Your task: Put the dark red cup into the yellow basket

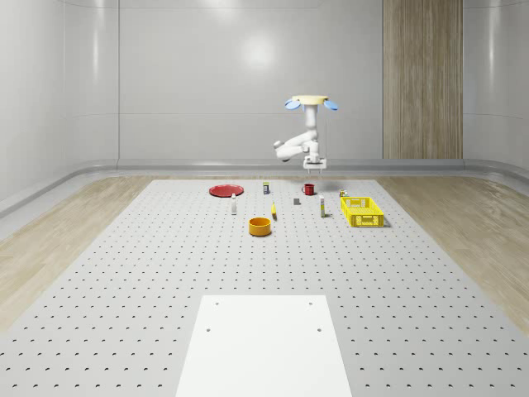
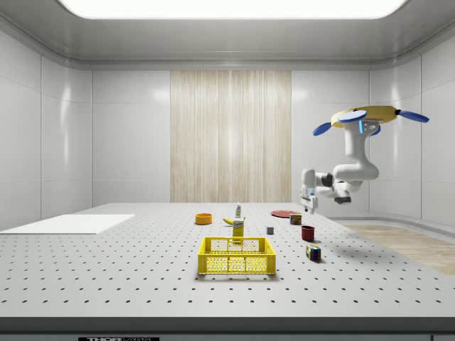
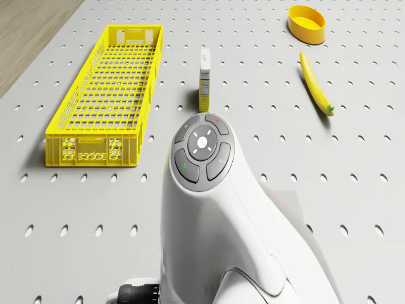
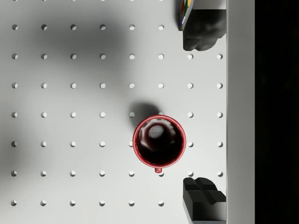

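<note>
The dark red cup [image 1: 308,189] [image 2: 308,232] stands upright on the perforated table, empty, with its small handle visible in the wrist view [image 4: 159,141]. My drone [image 1: 312,102] [image 2: 370,114] hovers high over the cup's area, the arm bent downward. The gripper [image 1: 312,165] [image 2: 307,207] [image 4: 202,113] hangs open well above the cup, and the cup lies a little to one side of the line between the fingers [image 4: 201,198]. The yellow basket [image 1: 364,220] [image 2: 236,264] [image 3: 92,152] is empty and sits a short way from the cup, toward the whole-scene view's right and front.
A colourful cube [image 2: 313,251] [image 4: 185,14] lies close to the cup. A carton [image 3: 204,79], banana [image 3: 315,83], orange bowl [image 1: 260,226] [image 3: 307,24], red plate [image 1: 225,190] and small grey block [image 2: 270,230] are scattered around. A white pad [image 1: 264,343] lies at the front.
</note>
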Controlling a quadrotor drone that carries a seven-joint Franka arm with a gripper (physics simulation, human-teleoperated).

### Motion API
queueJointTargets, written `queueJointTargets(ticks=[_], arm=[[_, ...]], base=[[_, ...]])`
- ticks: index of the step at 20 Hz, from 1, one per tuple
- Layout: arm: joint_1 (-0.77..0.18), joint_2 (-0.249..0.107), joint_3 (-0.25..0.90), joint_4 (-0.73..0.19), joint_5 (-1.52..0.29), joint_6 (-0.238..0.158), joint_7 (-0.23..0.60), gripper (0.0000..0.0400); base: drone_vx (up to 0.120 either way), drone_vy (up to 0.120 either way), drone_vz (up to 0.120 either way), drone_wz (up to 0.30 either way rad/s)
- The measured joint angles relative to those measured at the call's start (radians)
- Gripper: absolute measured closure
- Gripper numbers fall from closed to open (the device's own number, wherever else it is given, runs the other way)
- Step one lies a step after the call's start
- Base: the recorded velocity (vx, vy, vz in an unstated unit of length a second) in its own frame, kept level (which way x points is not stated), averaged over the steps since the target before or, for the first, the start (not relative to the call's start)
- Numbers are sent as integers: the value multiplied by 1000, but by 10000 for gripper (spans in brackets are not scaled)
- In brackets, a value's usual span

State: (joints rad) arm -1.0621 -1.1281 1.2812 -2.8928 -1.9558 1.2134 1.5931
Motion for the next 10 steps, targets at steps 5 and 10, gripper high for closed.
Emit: queueJointTargets(ticks=[5,10], arm=[[-10,-26,9,2,13,22,10,0],[-19,-51,17,4,26,45,18,0]], base=[[0,0,-120,0],[-48,0,-120,0]])
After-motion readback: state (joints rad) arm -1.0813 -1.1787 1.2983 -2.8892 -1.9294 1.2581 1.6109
